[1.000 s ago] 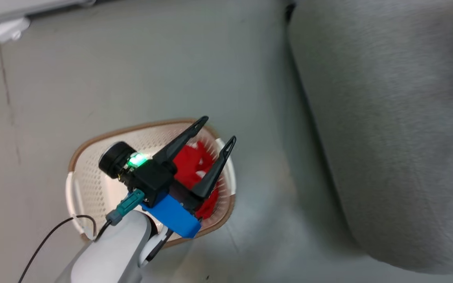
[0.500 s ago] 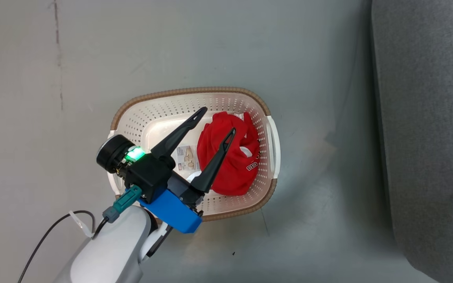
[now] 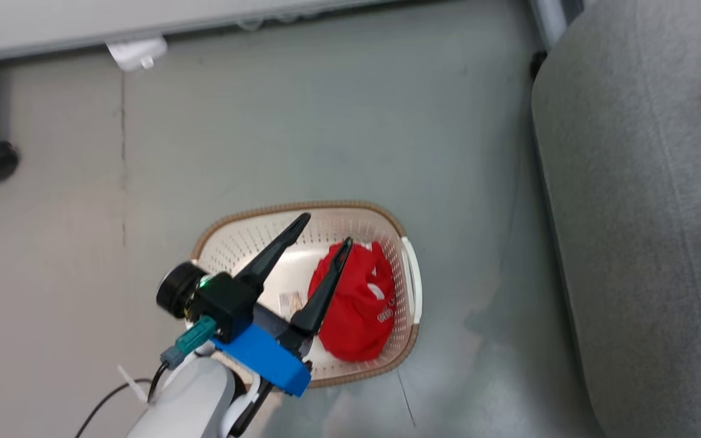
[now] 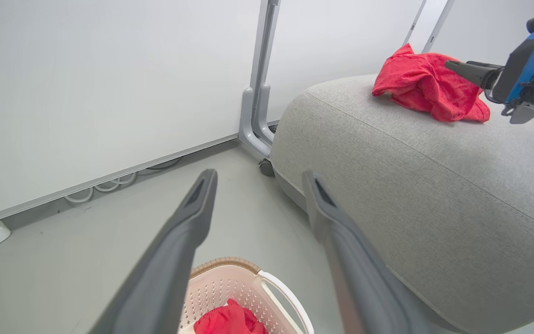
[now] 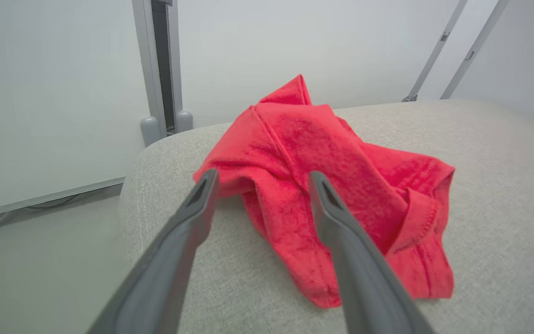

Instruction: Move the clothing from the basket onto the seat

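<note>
The task stood at its halfway mark. The plain red garment (image 5: 369, 181) lay crumpled on the grey seat (image 5: 503, 195), near a rounded corner. The right tool (image 5: 263, 172) hung just in front of it with its two fingers spread wide. The cloth showed between and beyond them, but neither finger pinched it, so this tool seemed to hold nothing.

The red garment (image 3: 359, 316) with white patches lay bunched against the right-hand end of the basket (image 3: 302, 207), which stood on the floor (image 3: 326, 109) beside the seat and apart from it. The left tool (image 3: 326, 229) hovered above the basket, wide open and empty. In the head view its fingers crossed the basket's bare middle and the garment's left edge. The left wrist view looked out over the basket toward the seat rather than down into it, so the tool appeared to be well above the cloth.

By my reading, the step in hand was the second pick. The left tool would need to tip downward, shift toward the heap and drop inside the rim. It should close on a thick fold, not a loose edge, and keep clear of the perforated wall. The right tool would do well to back away from the seat without snagging the cloth already there. That would leave room to lay the second piece beside the first.
</note>
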{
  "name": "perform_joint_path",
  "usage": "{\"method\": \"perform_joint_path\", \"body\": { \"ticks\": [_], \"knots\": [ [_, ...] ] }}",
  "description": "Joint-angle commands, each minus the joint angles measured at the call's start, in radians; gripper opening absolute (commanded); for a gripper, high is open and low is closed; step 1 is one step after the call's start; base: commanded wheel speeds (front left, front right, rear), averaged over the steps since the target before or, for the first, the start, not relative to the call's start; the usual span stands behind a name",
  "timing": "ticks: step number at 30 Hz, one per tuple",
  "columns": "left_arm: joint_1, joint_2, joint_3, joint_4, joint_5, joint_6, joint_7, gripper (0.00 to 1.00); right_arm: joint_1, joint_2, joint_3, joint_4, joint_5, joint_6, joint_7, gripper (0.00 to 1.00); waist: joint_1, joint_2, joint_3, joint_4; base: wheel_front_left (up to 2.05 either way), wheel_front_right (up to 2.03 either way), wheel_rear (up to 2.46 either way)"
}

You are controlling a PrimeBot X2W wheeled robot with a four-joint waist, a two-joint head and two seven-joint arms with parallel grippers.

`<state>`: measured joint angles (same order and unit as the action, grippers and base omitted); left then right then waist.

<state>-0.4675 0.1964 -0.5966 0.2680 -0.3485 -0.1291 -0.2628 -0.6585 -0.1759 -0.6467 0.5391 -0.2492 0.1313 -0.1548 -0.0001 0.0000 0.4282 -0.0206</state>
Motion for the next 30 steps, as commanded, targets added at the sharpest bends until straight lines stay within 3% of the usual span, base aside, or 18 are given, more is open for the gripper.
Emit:
{"method": "perform_joint_path", "body": {
  "ticks": [1, 9, 16, 24, 30],
  "knots": [
    [0.032, -0.001, 0.012, 0.009, -0.005, -0.001, -0.003, 1.0, 0.038, 0.014, 0.017, -0.012, 0.0, -0.001, -0.006, 1.0, 0.0001, 0.0, -0.105, 0.007, 0.0, 0.0, 0.0],
    [0.197, -0.004, 0.132, 0.055, -0.016, -0.001, -0.003, 1.0, 0.253, 0.107, 0.226, -0.147, 0.069, -0.001, -0.009, 1.0, 0.0001, 0.0, -0.311, 0.012, 0.0, 0.0, 0.0],
    [0.317, -0.013, 0.25, 0.063, -0.004, -0.001, -0.003, 1.0, 0.452, 0.117, 0.427, -0.275, 0.175, -0.001, 0.026, 1.0, 0.0001, 0.0, -0.408, 0.033, 0.0, 0.0, 0.0],
    [0.41, -0.034, 0.366, 0.054, 0.018, -0.001, -0.003, 1.0, 0.608, 0.124, 0.519, -0.412, 0.21, -0.001, 0.056, 1.0, 0.0001, 0.0, -0.44, 0.066, 0.0, 0.0, 0.0],
    [0.445, -0.04, 0.432, 0.041, 0.034, -0.001, -0.003, 1.0, 0.656, 0.126, 0.562, -0.439, 0.251, -0.001, 0.065, 1.0, 0.0001, 0.0, -0.454, 0.092, 0.0, 0.0, 0.0]
  ]
}}
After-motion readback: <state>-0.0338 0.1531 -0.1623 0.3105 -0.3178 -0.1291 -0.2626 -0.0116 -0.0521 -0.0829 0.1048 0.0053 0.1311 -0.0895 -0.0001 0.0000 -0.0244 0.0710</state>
